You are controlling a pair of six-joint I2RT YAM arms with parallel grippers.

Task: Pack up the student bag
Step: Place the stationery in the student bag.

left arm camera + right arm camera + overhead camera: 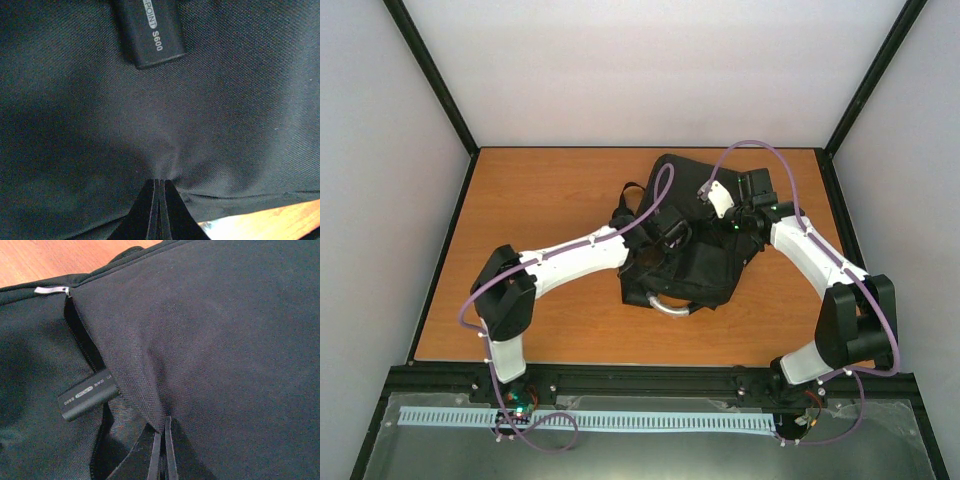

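The student bag point(695, 245), a large black backpack, lies in the middle of the table with its grey loop handle point(672, 307) toward me. My left gripper point(665, 237) is shut, pinching a fold of the bag's fabric point(165, 150); its tips show in the left wrist view point(160, 181). My right gripper point(728, 215) is shut on the fabric edge of a pocket opening point(150, 405); its tips show in the right wrist view point(162, 426). A slim black device marked S600 point(87, 400) sticks partway out of that slit, and also shows in the left wrist view point(150, 32).
The bag rests on an orange wooden table point(540, 190) with white walls around it. A silver zip pull point(51, 289) sits at the top of the pocket slit. Black straps point(625, 205) lie at the bag's left side.
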